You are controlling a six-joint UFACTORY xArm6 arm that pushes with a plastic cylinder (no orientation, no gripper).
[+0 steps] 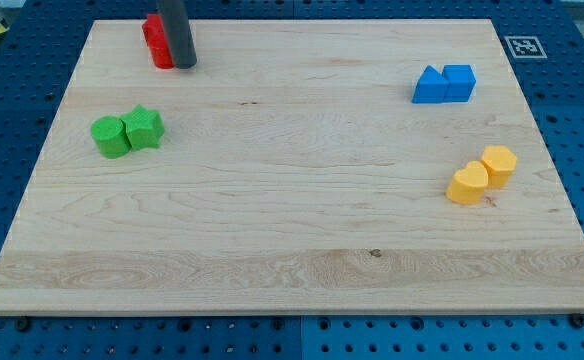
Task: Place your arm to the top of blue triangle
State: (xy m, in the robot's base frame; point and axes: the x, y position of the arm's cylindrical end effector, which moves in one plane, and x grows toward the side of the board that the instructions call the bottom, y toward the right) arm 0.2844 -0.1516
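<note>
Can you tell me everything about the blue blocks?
The blue blocks are two bright, smooth pieces that look like plastic, sitting side by side and touching near the view's top right of the wooden board. The right one looks like a cube; the left one's shape is harder to tell. Nothing else touches them. My tip is far away by the red blocks.

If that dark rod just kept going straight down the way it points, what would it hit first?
My tip points straight down at the wooden board, so it would meet the board itself, apparently already touching. The red blocks sit beside it on the view's left.
</note>
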